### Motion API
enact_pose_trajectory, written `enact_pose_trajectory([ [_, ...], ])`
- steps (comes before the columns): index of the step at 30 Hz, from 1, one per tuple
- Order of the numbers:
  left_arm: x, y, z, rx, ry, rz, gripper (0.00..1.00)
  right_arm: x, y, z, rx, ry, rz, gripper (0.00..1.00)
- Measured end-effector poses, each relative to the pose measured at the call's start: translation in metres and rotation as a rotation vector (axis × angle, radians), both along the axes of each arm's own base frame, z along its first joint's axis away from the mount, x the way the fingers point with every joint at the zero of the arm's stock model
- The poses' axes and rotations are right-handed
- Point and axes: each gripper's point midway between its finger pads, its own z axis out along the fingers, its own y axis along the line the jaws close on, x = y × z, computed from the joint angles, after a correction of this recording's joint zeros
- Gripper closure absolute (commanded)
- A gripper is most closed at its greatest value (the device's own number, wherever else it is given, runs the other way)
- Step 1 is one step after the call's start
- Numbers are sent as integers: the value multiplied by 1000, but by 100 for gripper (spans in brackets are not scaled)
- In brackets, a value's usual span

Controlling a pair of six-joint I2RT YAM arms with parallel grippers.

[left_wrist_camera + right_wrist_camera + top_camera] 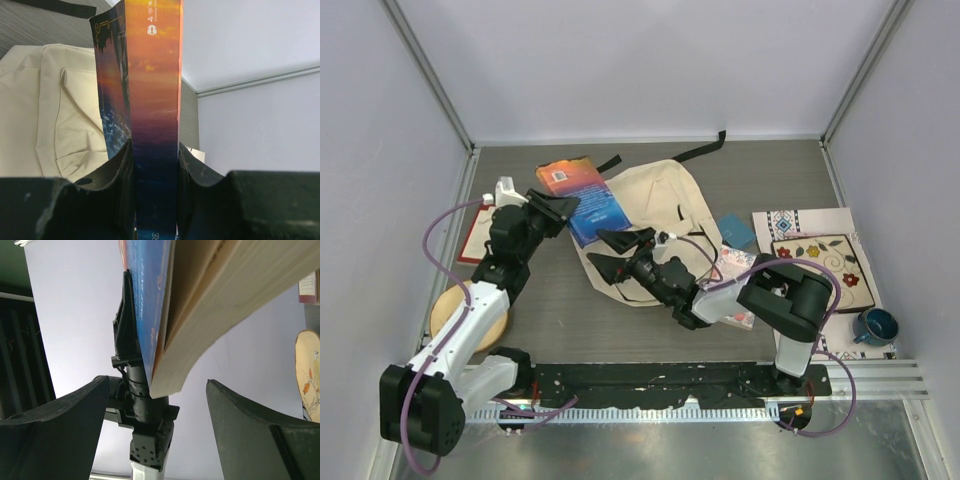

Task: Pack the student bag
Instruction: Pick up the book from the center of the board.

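The student bag (665,200), cream with black straps, lies flat in the middle of the table. It also fills the left of the left wrist view as cream cloth with a pocket (50,110). My left gripper (563,208) is shut on a thick book (585,195) with an orange and blue cover. It pinches the spine (152,100) and holds the book off the table at the bag's left edge. My right gripper (598,248) stands open over the bag, just below the book. The book's lower corner (200,315) hangs between its fingers (240,430) without touching them.
A round wooden plate (470,315) and a red-edged card (478,238) lie at the left. Right of the bag are a pink booklet (735,268), a blue square (736,232), a patterned mat with a flowered tray (820,260), and a blue cup (873,325).
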Motion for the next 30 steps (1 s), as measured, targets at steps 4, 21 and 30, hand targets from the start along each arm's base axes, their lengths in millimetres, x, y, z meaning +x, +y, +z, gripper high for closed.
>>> enact_pose_trajectory([
  [4,-2,-3,2,-3,-4,-10,100,9,7,11,24,-18,-21,17],
  [21,-19,-7,34,-46,-87,-29,100,47,-12,6,-16,-49,-154,47],
  [30,-19,-7,31,-49,-81,-28,100,58,-22,0,-36,-54,-176,58],
])
